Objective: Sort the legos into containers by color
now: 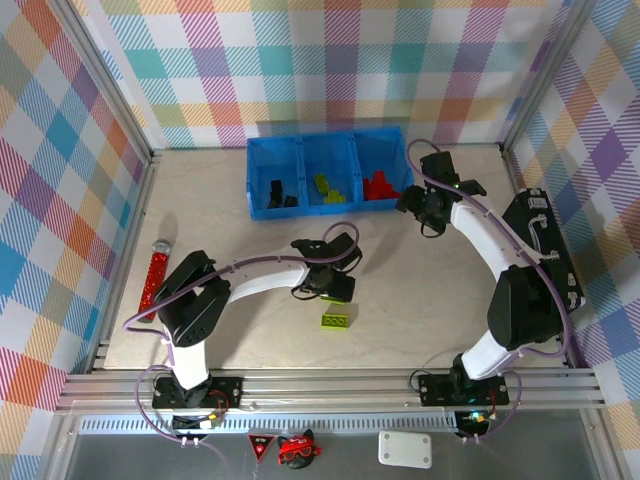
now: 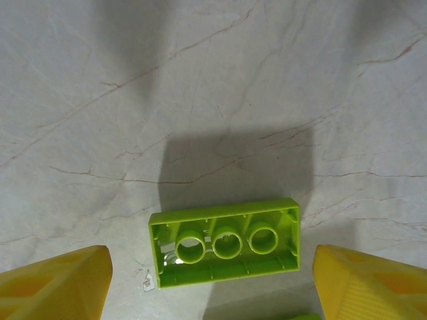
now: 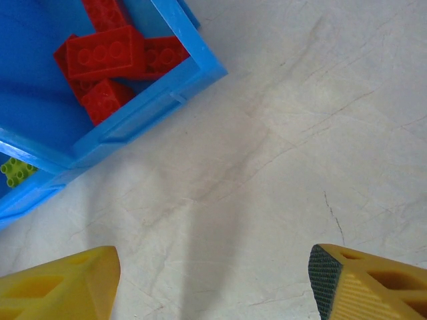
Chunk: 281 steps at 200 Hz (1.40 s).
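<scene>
Where the arm bases sit: a white plate [image 1: 404, 449] and a red triangle sign [image 1: 263, 445] lie below the rail, their lettering too small to read.
Loose lime brick [image 1: 337, 320]: on the worktop [image 1: 430, 300] in front of the left arm, hollow side up, with three round tubes showing.
Left claw [image 1: 336, 288]: fingers apart and empty; the loose lime brick lies between the yellow fingers [image 2: 57, 287], touching neither.
Red glittery cylinder [image 1: 155, 275]: near the left wall, well apart from the loose lime brick.
Black case [image 1: 545, 240]: along the right wall.
Right claw [image 3: 213, 287]: fingers apart and empty, over bare worktop just beside the bin's right corner.
Blue bin [image 1: 300, 145]: at the far side, with black bricks [image 1: 280, 193] in the left compartment, lime bricks [image 1: 328, 188] in the middle and red bricks [image 1: 380, 185] in the right.
</scene>
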### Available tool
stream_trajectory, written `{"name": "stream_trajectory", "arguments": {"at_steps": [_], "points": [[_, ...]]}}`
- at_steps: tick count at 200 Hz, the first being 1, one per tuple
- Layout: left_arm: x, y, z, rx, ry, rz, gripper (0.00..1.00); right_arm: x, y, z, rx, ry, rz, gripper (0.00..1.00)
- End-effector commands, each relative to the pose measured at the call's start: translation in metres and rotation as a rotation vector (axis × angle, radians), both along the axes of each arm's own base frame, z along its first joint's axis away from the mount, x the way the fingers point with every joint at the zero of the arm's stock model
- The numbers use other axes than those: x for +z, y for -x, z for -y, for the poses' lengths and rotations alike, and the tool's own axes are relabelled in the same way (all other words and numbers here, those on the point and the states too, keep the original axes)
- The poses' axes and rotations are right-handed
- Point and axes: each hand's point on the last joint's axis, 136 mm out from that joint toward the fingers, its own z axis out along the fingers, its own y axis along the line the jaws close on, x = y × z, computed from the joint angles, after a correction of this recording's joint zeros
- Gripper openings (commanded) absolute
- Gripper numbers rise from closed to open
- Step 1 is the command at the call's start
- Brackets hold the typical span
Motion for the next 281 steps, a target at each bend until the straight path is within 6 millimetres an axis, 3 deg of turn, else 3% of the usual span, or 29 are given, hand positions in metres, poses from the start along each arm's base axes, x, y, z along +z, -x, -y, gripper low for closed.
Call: {"name": "stream_trajectory", "arguments": {"at_steps": [1, 64, 104, 185, 281], "points": [[-0.005, 0.007, 0.004, 0.014, -0.009, -0.035, 0.79, 0.006, 0.004, 0.004, 0.004, 0.009, 0.014, 0.76], [-0.006, 0.006, 0.014, 0.024, 0.013, -0.044, 0.82, 0.007, 0.005, 0.003, 0.004, -0.001, 0.017, 0.76], [-0.008, 0.003, 0.009, 0.067, -0.013, -0.042, 0.82, 0.009, 0.006, 0.004, 0.006, 0.004, 0.020, 0.76], [-0.023, 0.008, 0.010, 0.084, -0.047, -0.078, 0.82, 0.011, 0.006, 0.004, 0.009, 0.000, 0.022, 0.76], [-0.023, 0.012, 0.008, 0.075, -0.067, -0.076, 0.67, 0.009, 0.004, 0.001, 0.019, -0.005, 0.017, 0.75]]}}
